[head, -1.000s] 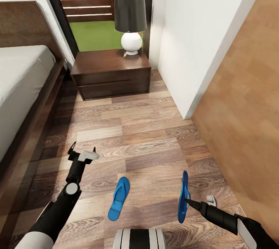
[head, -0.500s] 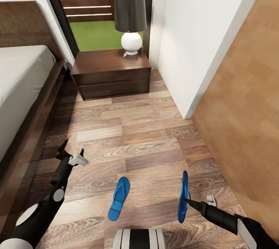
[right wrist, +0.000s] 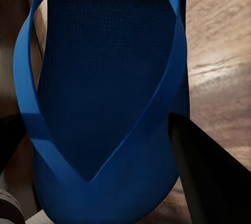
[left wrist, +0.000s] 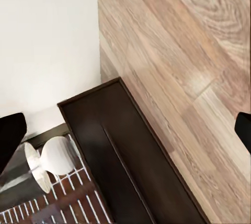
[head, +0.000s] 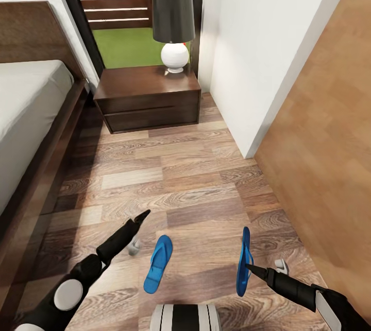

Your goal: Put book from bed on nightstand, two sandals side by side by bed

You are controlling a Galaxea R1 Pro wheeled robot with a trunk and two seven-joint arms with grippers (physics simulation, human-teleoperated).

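Two blue sandals on the wood floor. One sandal (head: 157, 264) lies flat, sole down, well out from the bed (head: 31, 115). Second sandal (head: 243, 261) stands on edge, farther from the bed than the flat one, a gap of bare floor between them, so not yet side by side.

Handling guess: thin foam, light, bendy, slightly grippy; straps floppy. Best pinch is across the sole edge or the strap near the toe post; a flat sandal is hard to get under, so take it at the rim or strap.

Right tool (head: 263, 271) sits at the edge-up sandal's front part; wrist view has the blue sole (right wrist: 104, 78) and strap right between the dark fingers (right wrist: 209, 172), so it looks clamped on that sandal, propping it on edge. Left tool (head: 138, 230) hangs just bed-side of the flat sandal, not touching it; jaws spread wide in the wrist view, holding nothing.

Nightstand (head: 149, 95) with lamp (head: 173, 22) stands beyond the sandals, beside the bed's head. Book not seen.
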